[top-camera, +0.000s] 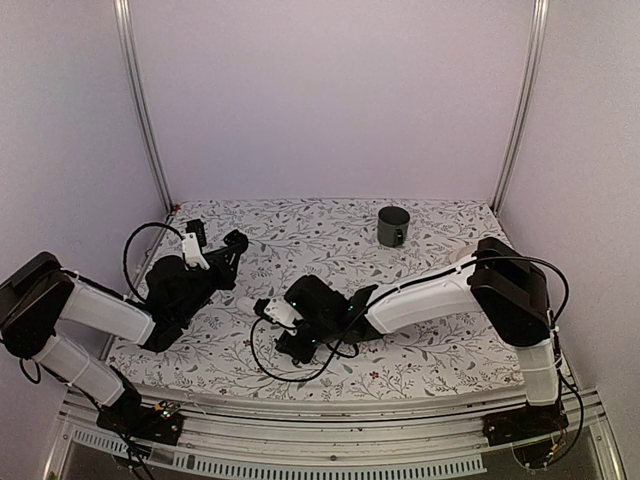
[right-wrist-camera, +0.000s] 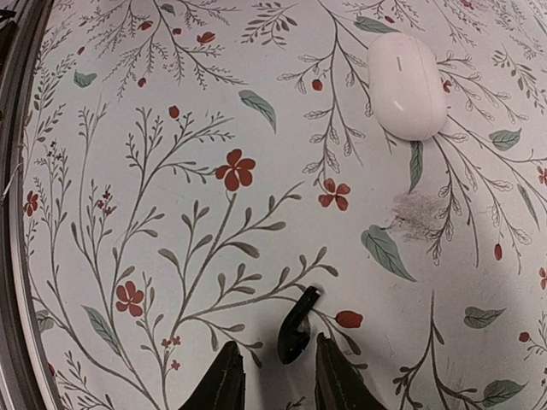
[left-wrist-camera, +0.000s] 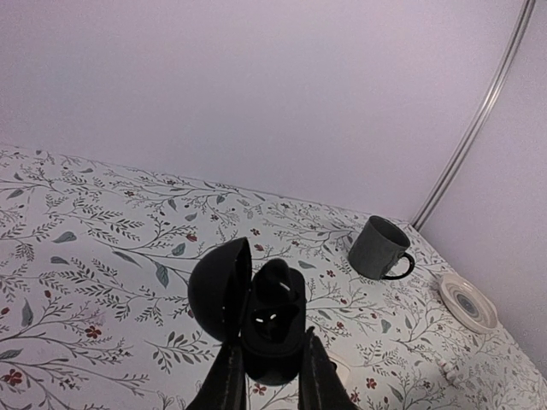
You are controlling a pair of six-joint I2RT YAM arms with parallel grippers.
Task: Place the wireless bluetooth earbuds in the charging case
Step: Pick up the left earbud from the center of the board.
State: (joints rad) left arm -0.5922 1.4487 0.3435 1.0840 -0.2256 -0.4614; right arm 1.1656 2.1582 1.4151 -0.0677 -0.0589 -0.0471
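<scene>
My left gripper (left-wrist-camera: 271,343) is shut on the black charging case (left-wrist-camera: 273,318) and holds it above the cloth. The case's lid (left-wrist-camera: 219,290) stands open to the left. A dark rounded nub fills the far well, and the near well shows two bright contacts. In the top view this gripper (top-camera: 230,246) sits left of centre. One black earbud (right-wrist-camera: 296,328) lies on the floral cloth. My right gripper (right-wrist-camera: 277,343) is open and low over the cloth with a finger on each side of the earbud. The right finger is almost touching it and the left one stands apart.
A grey mug (top-camera: 392,226) stands at the back right, also seen from the left wrist as mug (left-wrist-camera: 379,248). A small white saucer (left-wrist-camera: 467,301) lies to the right of it. A white oval pebble-like object (right-wrist-camera: 407,84) rests ahead and to the right of the right gripper. The table's metal edge (right-wrist-camera: 10,213) runs on the left.
</scene>
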